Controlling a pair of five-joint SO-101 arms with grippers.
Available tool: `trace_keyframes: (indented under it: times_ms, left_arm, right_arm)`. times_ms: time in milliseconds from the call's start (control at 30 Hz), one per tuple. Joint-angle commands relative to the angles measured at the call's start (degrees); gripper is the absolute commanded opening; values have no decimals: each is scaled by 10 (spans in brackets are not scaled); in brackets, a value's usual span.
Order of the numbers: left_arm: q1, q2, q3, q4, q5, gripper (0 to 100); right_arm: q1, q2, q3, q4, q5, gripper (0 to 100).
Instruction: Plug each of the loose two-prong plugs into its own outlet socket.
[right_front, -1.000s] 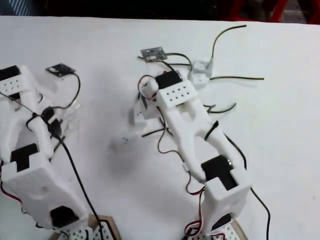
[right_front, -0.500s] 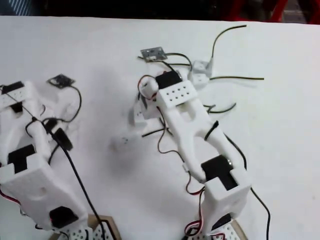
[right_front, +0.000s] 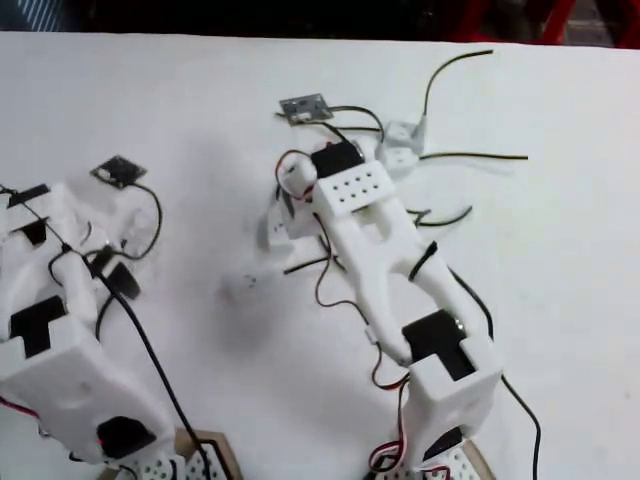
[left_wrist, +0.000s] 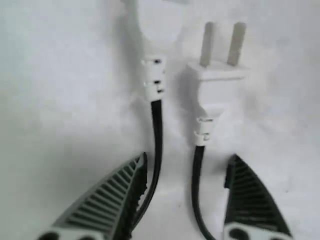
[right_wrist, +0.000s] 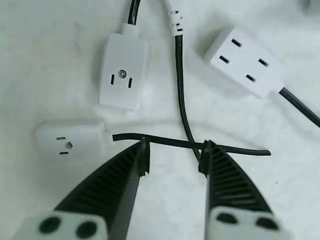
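A white two-prong plug (left_wrist: 217, 67) lies flat on the white table, its prongs pointing away from my left gripper (left_wrist: 185, 172). That gripper is open and holds nothing; the plug's black cord (left_wrist: 196, 175) runs back between its fingers. Beside it lies a second black cord with a white collar (left_wrist: 152, 80), its far end blurred. My right gripper (right_wrist: 174, 157) is open just above a black cord (right_wrist: 185, 145). Beyond it lie a single outlet socket (right_wrist: 122, 70), another single socket (right_wrist: 70, 140) and a double socket (right_wrist: 247, 60). From above, the right arm (right_front: 365, 215) sits mid-table and the left arm (right_front: 50, 300) at the left edge.
Loose black cords (right_front: 470, 155) spread over the far right of the table around a white socket block (right_front: 403, 143). Small dark boards on wires sit near each arm's wrist (right_front: 306, 107) (right_front: 120, 170). The table's dark far edge (right_front: 300, 20) runs along the back.
The left arm has drawn back toward the near-left edge, its wrist board shifting with it. The right arm has not moved.
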Motion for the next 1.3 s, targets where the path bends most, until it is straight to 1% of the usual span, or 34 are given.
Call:
trace_keyframes:
  times_ms: [0,100,233,300,400,500,667,800,867,967,1133,1267]
  left_arm:
    - [3,-3,22,-45,-6,24]
    - [8,-7,40,-45,-6,26]
    - [8,-62,52,-40,-2,20]
    - [9,-108,59,-17,-2,20]
    - [25,-189,76,21,-2,20]
    - [51,-279,106,42,0,20]
    - [121,-419,156,43,69,20]
    - [175,-490,172,44,117,20]
    - [189,-504,172,46,135,20]
    - [225,-515,169,54,154,20]
    - [345,-506,171,40,220,20]
    - [444,-486,168,-13,297,20]
  right_arm:
    - [5,-58,-4,5,7,160]
    - [5,-103,-4,9,8,117]
    - [7,-174,-3,20,66,43]
    - [17,-202,-3,29,84,19]
    - [48,-232,-3,29,84,21]
    - [88,-247,-3,29,84,21]
    - [167,-247,-2,43,88,21]
    - [218,-247,-2,63,89,21]
    - [237,-247,1,68,89,21]
    - [260,-247,25,47,89,21]
    - [288,-251,76,-10,85,21]
    - [314,-252,98,-36,84,21]
